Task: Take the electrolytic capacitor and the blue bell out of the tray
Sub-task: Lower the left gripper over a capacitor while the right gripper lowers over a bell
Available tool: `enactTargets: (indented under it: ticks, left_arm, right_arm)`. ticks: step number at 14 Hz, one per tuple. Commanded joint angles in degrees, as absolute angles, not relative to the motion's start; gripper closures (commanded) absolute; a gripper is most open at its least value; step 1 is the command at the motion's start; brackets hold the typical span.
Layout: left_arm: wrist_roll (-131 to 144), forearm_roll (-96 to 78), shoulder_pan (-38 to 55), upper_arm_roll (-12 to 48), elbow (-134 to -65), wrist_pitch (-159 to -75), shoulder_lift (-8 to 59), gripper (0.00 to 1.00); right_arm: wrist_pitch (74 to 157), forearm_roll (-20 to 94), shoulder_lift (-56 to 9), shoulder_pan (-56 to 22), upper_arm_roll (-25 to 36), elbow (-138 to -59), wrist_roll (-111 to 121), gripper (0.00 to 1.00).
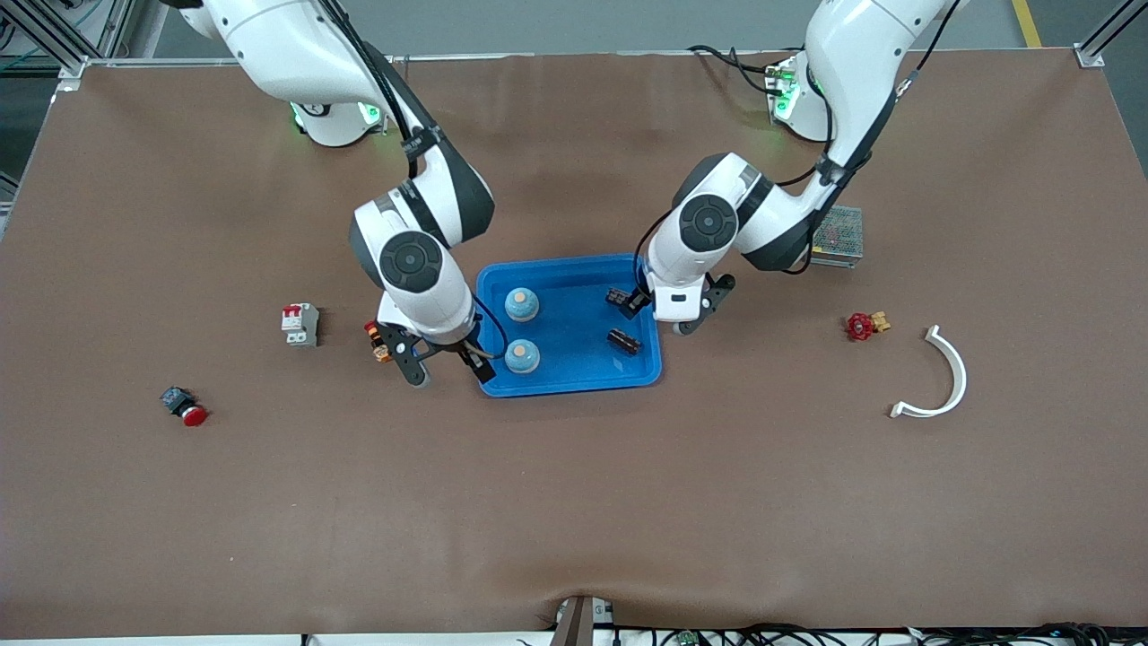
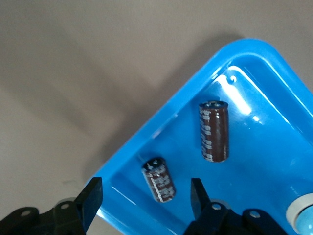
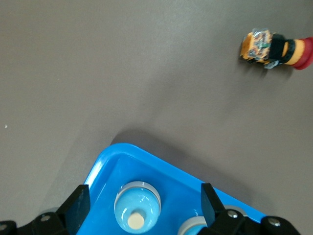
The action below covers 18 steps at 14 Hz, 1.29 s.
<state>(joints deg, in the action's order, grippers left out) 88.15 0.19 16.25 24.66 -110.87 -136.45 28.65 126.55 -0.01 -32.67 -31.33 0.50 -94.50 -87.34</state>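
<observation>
We take the blue tray (image 1: 569, 381) as our landmark. The left gripper (image 1: 659, 309) hangs over the tray's edge at the left arm's end, its fingers (image 2: 92, 198) spread apart with nothing pinched between them. In the left wrist view we see one capacitor (image 2: 159, 179) lying on the tray floor in the gap between those fingers, clear of both, close to the tray's wall. A second capacitor (image 2: 214, 130) lies a little way from it, also on its side, nearer the tray's corner. In the front view the two capacitors sit at the left arm's end of the tray, one of them (image 1: 624, 341) closer to the front camera than the other (image 1: 617, 297).

The right gripper (image 1: 446, 366) hangs over the tray's corner at the right arm's end, and we see its fingers (image 3: 78, 205) wide apart and holding nothing. One bell (image 3: 137, 206) stands upright in the tray between those fingers, untouched. Both bells are light blue with a pale knob on top; they stand at the right arm's end of the tray, one (image 1: 522, 356) nearer the front camera than the other (image 1: 521, 304).

So the tray holds four things: two bells and two capacitors.
</observation>
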Motion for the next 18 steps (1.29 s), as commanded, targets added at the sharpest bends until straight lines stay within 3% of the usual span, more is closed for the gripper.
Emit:
enactTargets:
  ticks: [1,5,13,15,18]
  left_arm:
    - [94.11,1.14,17.49,24.26,-109.6,-139.47,31.19,0.25]
    - [104.92,7.45,18.81,24.26,-109.34,-141.15,33.66,0.28]
    - [114.78,11.07,21.18,24.08,-106.96,-141.15,37.88,0.36]
    - [114.96,11.07,21.36,24.08,-106.96,-141.07,37.97,0.48]
    - [114.96,11.07,21.36,24.17,-106.96,-140.8,37.53,0.84]
  right_arm:
    - [126.81,-0.7,-37.43,-31.99,0.97,-89.83,-90.08,0.0]
    - [133.58,-0.35,-40.69,-33.83,0.97,-89.74,-93.07,0.0]
    - [135.7,-1.05,-43.24,-38.49,0.97,-90.17,-97.2,0.0]
    - [136.14,-1.23,-43.42,-38.76,1.05,-90.35,-97.56,0.0]
    - [136.23,-1.32,-43.68,-38.67,1.14,-90.35,-97.38,0.0]
